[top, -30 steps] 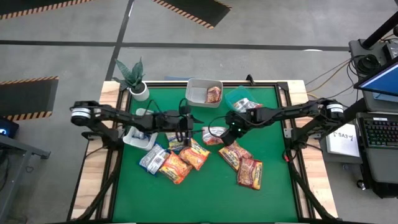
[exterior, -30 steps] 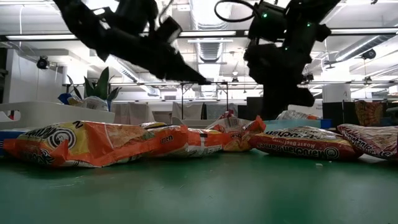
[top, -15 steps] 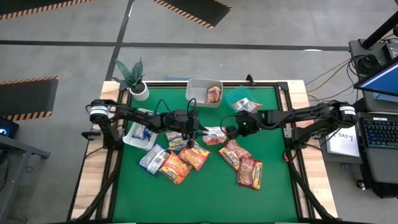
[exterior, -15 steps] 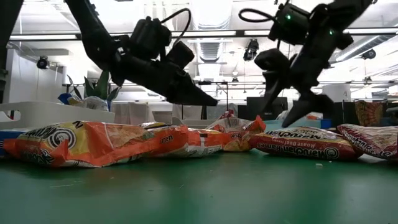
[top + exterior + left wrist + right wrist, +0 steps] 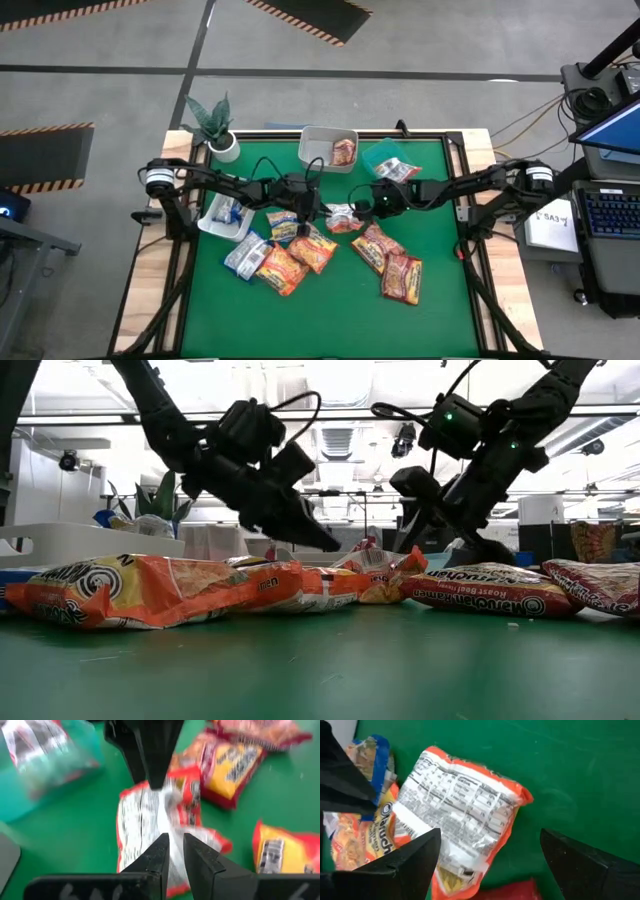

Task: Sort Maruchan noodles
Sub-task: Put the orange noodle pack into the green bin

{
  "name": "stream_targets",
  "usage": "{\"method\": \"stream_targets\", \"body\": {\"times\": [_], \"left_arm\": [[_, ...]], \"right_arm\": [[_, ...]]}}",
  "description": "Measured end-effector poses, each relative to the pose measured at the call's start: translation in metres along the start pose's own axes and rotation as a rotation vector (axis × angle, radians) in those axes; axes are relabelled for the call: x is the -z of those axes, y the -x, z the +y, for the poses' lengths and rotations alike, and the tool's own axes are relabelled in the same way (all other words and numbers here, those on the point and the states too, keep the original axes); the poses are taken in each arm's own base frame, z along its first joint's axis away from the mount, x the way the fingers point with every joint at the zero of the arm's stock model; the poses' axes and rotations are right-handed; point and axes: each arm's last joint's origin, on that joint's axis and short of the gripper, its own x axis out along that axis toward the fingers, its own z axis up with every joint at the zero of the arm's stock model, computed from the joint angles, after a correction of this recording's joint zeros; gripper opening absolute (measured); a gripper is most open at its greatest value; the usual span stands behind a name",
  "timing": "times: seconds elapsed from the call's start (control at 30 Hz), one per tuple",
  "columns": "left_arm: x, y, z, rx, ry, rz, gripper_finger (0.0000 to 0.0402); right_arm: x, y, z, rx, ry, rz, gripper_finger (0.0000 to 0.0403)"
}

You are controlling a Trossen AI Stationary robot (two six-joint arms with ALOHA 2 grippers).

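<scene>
A noodle packet (image 5: pixel 343 217) with an orange-red rim lies white printed back up on the green mat (image 5: pixel 330 310), between my two grippers. My left gripper (image 5: pixel 174 845) comes at it from the left, its fingers closed to a narrow slit above the packet's crinkled left end. My right gripper (image 5: pixel 490 865) hangs wide open just above the packet's right end (image 5: pixel 520 795) and touches nothing. In the low view the left gripper (image 5: pixel 325 543) slants down to the packet (image 5: pixel 375 565), and the right gripper (image 5: pixel 445 520) is beside it. My left gripper has the crinkled white plastic at the packet's left end (image 5: pixel 172 825) below its two fingertips. The fingers slant down from the table's left. The packet lies flat on the mat.
Orange (image 5: pixel 283 268), blue (image 5: pixel 247 255) and dark red (image 5: pixel 402 277) packets lie in the mat's near half. A white tub (image 5: pixel 328 148) at the far middle holds one dark red packet. A teal tub (image 5: pixel 385 160) and a second white tub (image 5: pixel 225 215) flank it. A potted plant (image 5: pixel 213 125) stands far left.
My right gripper has opened wide, rolled and sunk over the packet's right end. My left gripper has come down toward the packet, and its fingers have closed in. The packet stays on the mat.
</scene>
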Motion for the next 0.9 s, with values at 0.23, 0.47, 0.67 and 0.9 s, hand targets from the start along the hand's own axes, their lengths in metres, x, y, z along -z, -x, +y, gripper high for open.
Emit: {"method": "stream_targets", "body": {"times": [0.23,0.47,0.67,0.9], "left_arm": [[0.016,-0.011,-0.001,0.011,0.012,0.047,0.0038],[0.034,-0.024,-0.002,0.023,0.04,0.086,0.0038],[0.035,-0.025,-0.002,0.021,0.076,0.086,0.0038],[0.035,-0.025,-0.002,0.017,0.076,0.078,0.0038]], "right_arm": [[-0.003,-0.013,0.003,-0.064,0.003,-0.03,0.0327],[-0.005,-0.026,0.006,-0.139,0.002,-0.052,0.0327],[-0.005,-0.041,0.008,-0.232,0.064,-0.032,0.0327],[-0.004,-0.049,0.006,-0.257,0.109,-0.026,0.0299]]}}
